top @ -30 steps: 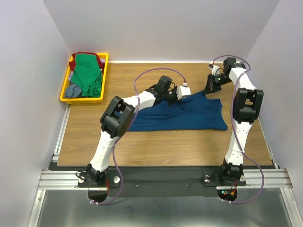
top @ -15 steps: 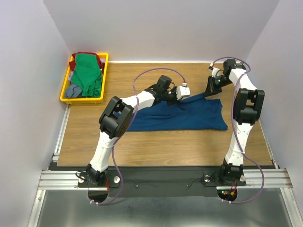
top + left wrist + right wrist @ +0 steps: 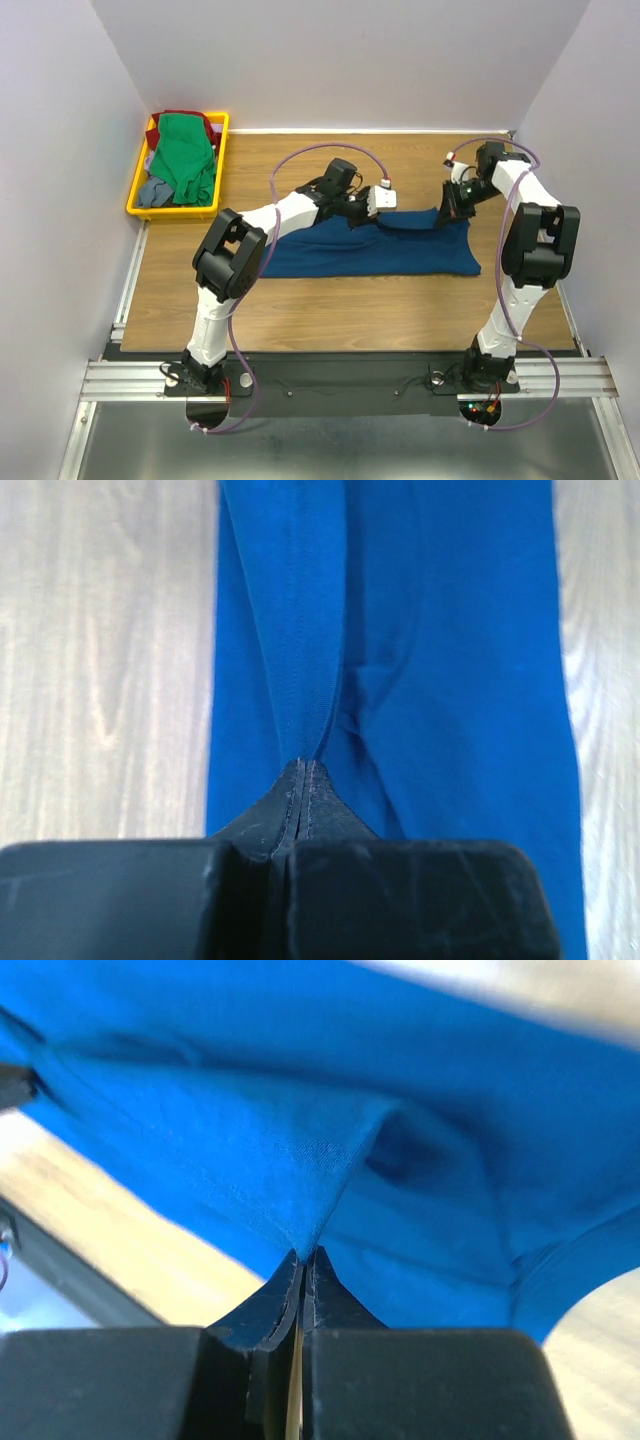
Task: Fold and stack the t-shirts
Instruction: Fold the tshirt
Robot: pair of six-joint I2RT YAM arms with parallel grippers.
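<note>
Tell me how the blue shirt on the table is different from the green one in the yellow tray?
The blue t-shirt lies spread out long on the wooden table; the green t-shirt sits bunched up in the yellow tray. The left hand and the right hand each pinch the blue t-shirt; no hand touches the green t-shirt. Both are soft cloth.

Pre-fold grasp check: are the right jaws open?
No, the right wrist view shows the right gripper with its jaws closed on a pinch of the blue t-shirt.
</note>
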